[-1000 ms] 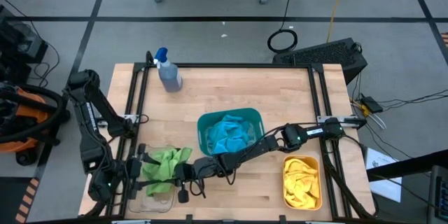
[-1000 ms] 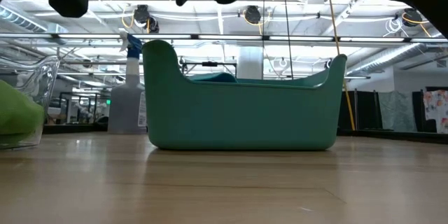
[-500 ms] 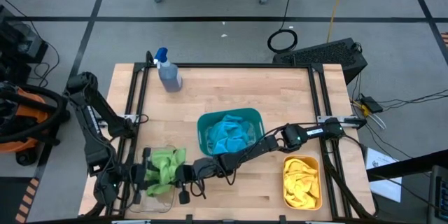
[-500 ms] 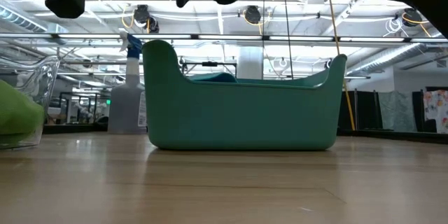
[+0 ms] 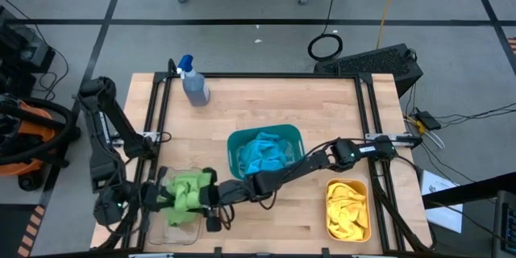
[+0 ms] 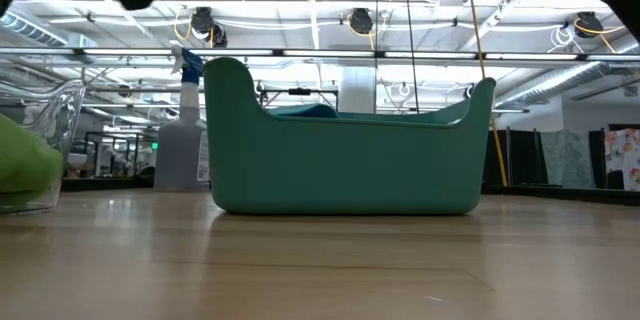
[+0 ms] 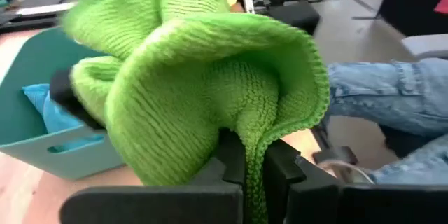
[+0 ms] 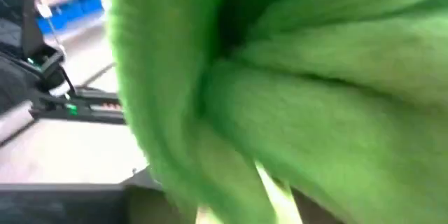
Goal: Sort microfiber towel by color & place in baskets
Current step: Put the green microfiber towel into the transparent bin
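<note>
Lower left of your high view: the left gripper (image 7: 253, 171) is clamped on a fold of the knitted, ribbed lime-green microfiber towel (image 5: 187, 191), bunched above the clear plastic tub (image 5: 182, 232). The right gripper (image 5: 211, 200) meets the same cloth; its fingers are apart and opening. Green fabric fills the right wrist view.
</note>
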### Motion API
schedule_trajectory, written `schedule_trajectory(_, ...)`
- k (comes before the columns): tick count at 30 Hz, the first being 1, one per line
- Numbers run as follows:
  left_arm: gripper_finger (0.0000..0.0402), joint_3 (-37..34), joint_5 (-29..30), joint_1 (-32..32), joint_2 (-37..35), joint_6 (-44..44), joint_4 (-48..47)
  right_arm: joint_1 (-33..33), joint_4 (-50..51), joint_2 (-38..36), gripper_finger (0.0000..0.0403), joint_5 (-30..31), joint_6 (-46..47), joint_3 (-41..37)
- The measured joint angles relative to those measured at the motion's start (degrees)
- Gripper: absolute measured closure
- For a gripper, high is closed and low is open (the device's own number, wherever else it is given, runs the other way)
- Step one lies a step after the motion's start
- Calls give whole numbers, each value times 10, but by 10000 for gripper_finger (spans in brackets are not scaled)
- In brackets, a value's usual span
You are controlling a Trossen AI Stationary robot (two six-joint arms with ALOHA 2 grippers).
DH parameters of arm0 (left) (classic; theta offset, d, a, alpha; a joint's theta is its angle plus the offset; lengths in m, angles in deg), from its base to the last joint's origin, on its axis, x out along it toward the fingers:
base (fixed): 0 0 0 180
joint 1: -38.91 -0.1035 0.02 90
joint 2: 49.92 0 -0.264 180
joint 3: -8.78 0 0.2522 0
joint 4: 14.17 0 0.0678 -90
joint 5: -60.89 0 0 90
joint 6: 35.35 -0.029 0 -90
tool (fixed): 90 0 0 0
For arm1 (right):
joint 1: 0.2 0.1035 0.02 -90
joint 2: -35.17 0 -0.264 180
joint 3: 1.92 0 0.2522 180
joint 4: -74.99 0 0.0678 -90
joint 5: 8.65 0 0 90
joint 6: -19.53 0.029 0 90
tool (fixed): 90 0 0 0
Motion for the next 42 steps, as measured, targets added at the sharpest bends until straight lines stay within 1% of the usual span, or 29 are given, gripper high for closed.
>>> schedule_trajectory(2,387,0,0,12,-14,22,-27,3,47,-15,209,7,8,0)
schedule_trajectory(5,387,0,1,28,-24,78,-78,9,104,-31,185,9,23,0)
schedule_trajectory(9,388,-9,2,38,-15,202,-161,20,164,-42,169,7,42,0)
schedule_trajectory(11,385,-25,-1,41,-9,256,-176,26,194,-44,168,7,44,0)
schedule_trajectory(13,377,-46,-7,41,-2,291,-168,31,211,-44,170,7,44,0)
schedule_trajectory(17,360,-77,-37,40,10,373,-171,40,227,-44,180,6,44,-1)
schedule_trajectory(20,357,-88,-67,40,13,421,-171,44,234,-44,187,4,44,-1)
schedule_trajectory(25,354,-89,-109,40,19,477,-174,51,247,-55,196,3,46,-2)
schedule_trajectory(28,354,-89,-116,40,19,487,-179,57,263,-69,200,7,49,-1)
schedule_trajectory(34,353,-88,-121,39,17,488,-181,81,296,-85,200,49,48,-2)
schedule_trajectory(36,352,-86,-126,34,17,506,-189,91,303,-92,200,65,44,-2)
schedule_trajectory(39,352,-86,-181,5,23,582,-265,106,311,-102,200,96,33,-1)
schedule_trajectory(42,352,-86,-241,-18,36,603,-315,119,313,-108,200,129,19,-1)
